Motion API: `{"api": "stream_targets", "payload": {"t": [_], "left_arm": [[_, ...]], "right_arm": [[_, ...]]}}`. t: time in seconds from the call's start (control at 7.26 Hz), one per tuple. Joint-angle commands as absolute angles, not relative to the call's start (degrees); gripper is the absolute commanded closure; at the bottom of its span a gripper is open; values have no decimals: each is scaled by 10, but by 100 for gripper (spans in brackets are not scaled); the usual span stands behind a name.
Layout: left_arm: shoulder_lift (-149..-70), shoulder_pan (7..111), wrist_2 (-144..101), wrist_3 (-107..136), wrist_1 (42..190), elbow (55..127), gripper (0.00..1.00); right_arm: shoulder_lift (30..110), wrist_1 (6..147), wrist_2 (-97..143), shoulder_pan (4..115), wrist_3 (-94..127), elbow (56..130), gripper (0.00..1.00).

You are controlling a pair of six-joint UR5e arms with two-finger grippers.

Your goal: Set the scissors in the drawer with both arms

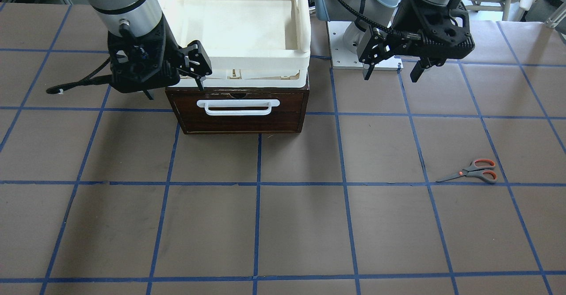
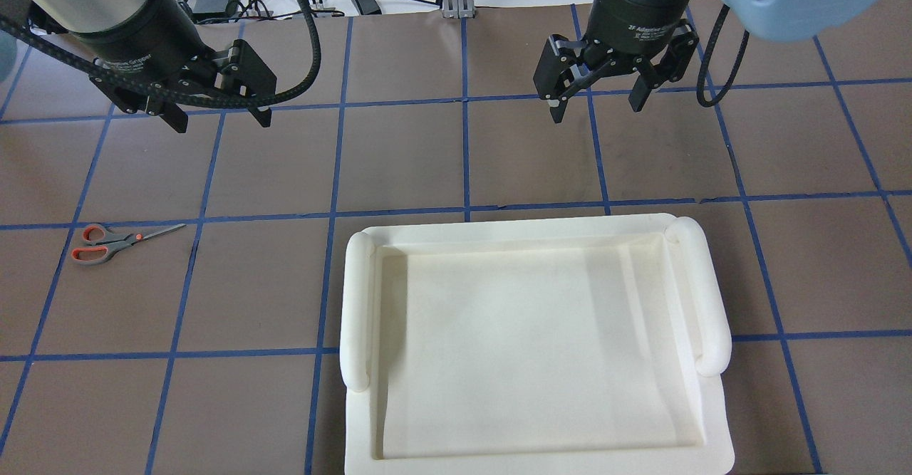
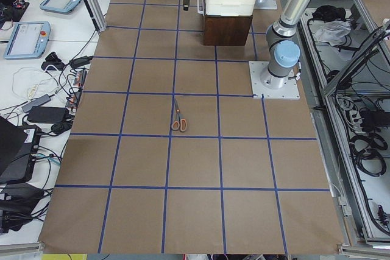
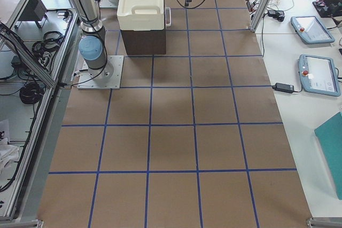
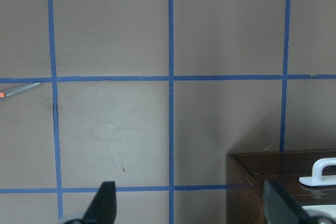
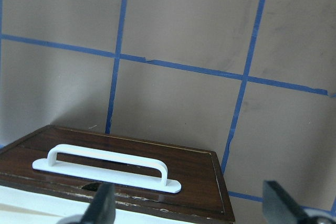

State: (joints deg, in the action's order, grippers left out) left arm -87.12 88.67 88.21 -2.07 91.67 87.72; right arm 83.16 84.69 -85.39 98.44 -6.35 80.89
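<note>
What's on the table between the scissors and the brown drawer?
Nothing. In the front-facing view, the stretch from the scissors to the drawer is just bare brown table crossed by blue tape lines.

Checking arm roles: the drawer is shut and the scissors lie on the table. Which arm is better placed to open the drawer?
Right, probably. The right gripper, open, hangs close by the drawer and its handle; the left gripper is off toward the scissors.

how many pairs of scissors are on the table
1. The scissors lie flat on the table, on the robot's left side, apart from the drawer. The drawer's inside is hidden, so more could sit there.
</note>
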Motion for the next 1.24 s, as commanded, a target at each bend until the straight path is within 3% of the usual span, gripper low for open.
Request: {"api": "stream_targets", "payload": {"t": [0.0, 0.41, 0.83, 1.1], "left_arm": [[-866, 866, 886, -140, 947, 877, 0], [-874, 789, 905, -394, 949, 912, 0], [-882, 646, 899, -689, 844, 1015, 0], [-930, 602, 904, -854, 805, 1020, 0]], "right_arm": [[808, 854, -851, 1032, -155, 809, 0], [740, 942, -853, 1062, -269, 810, 0], [754, 944, -853, 1072, -328, 882, 0], [749, 933, -859, 1091, -412, 886, 0]]}}
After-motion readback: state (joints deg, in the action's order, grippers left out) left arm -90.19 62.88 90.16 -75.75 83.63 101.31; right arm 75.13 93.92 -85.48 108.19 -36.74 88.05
